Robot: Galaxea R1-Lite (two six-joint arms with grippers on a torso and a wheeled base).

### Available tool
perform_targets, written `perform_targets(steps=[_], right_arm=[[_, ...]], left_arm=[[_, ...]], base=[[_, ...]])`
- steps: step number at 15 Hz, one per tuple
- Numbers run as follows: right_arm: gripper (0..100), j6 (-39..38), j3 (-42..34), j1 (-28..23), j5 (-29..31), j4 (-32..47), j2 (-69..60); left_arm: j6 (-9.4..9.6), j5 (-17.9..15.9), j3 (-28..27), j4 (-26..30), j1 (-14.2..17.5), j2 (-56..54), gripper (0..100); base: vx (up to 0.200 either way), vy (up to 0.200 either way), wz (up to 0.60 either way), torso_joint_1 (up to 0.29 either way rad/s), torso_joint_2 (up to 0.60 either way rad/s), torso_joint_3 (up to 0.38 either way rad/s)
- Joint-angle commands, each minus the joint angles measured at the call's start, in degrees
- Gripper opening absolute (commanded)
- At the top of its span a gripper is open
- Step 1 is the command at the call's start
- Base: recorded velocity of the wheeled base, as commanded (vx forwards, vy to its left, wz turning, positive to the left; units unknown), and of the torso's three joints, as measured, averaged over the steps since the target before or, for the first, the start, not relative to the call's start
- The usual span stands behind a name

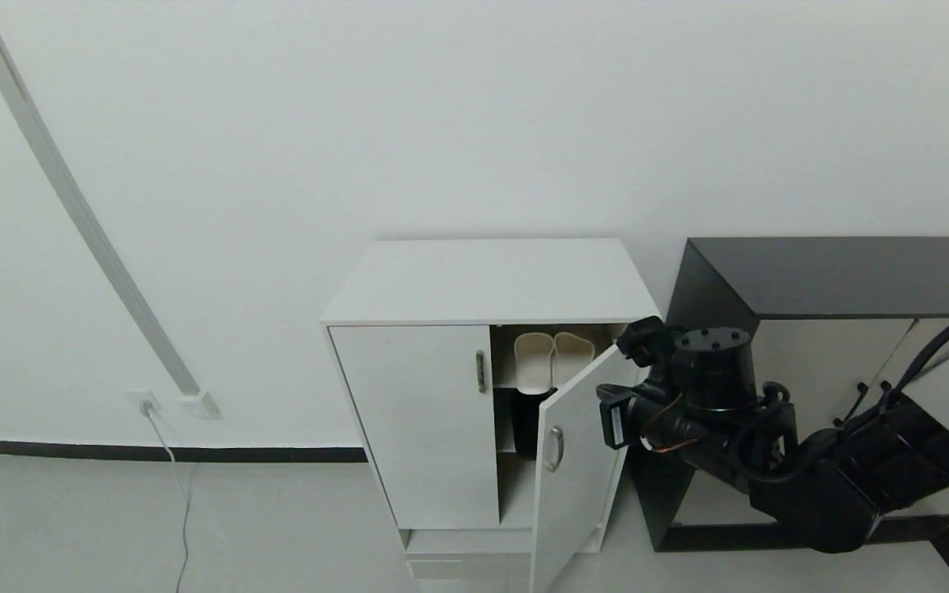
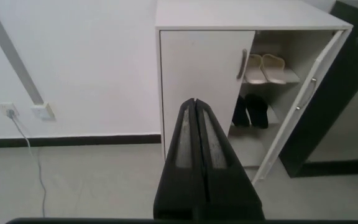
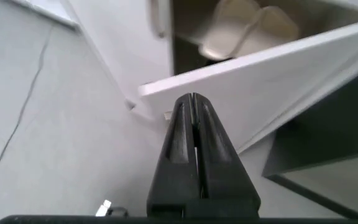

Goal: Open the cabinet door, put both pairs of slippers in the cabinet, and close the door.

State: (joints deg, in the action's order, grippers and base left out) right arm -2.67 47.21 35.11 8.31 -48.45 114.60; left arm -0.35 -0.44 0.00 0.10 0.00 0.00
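Note:
The white cabinet (image 1: pixel 483 280) stands against the wall with its left door (image 1: pixel 417 420) shut and its right door (image 1: pixel 577 461) partly open. A cream pair of slippers (image 1: pixel 553 358) lies on the upper shelf, and a black pair (image 1: pixel 528 420) sits on the shelf below. My right gripper (image 3: pixel 193 98) is shut with nothing in it, its tips at the outer face of the open door (image 3: pixel 278 68) near the top edge. My left gripper (image 2: pixel 194 102) is shut and holds nothing, well back from the cabinet front and facing the shut door.
A dark grey cabinet with pale doors stands close to the white cabinet's right side, right behind the open door. A wall socket (image 1: pixel 145 403) with a cable trailing to the floor is at the left. Bare floor lies in front of and left of the cabinet.

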Motion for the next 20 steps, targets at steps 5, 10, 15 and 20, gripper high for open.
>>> perform_targets(steps=[5,10,15,20], right_arm=[[0,-0.2,-8.6,-0.7,0.1,-0.1,-6.1],[0,-0.4,-17.0,-0.7,0.1,-3.1,-9.1],[0,-0.5,-23.3,-1.4,-0.6,-8.4,-8.2],[0,-0.5,-20.5,-2.9,-2.4,-11.4,-0.1]], left_arm=[[0.0,0.0,0.0,0.0,0.0,0.0,0],[0.0,-0.1,0.0,0.0,0.0,0.0,0],[-0.17,0.1,0.0,0.0,0.0,0.0,0],[-0.17,0.2,0.0,0.0,0.0,0.0,0]], base=[[0.0,0.0,0.0,0.0,0.0,0.0],[0.12,0.0,0.0,-0.004,0.0,0.002],[0.04,0.0,0.0,-0.001,0.0,0.002],[0.0,0.0,0.0,0.0,0.0,0.0]])
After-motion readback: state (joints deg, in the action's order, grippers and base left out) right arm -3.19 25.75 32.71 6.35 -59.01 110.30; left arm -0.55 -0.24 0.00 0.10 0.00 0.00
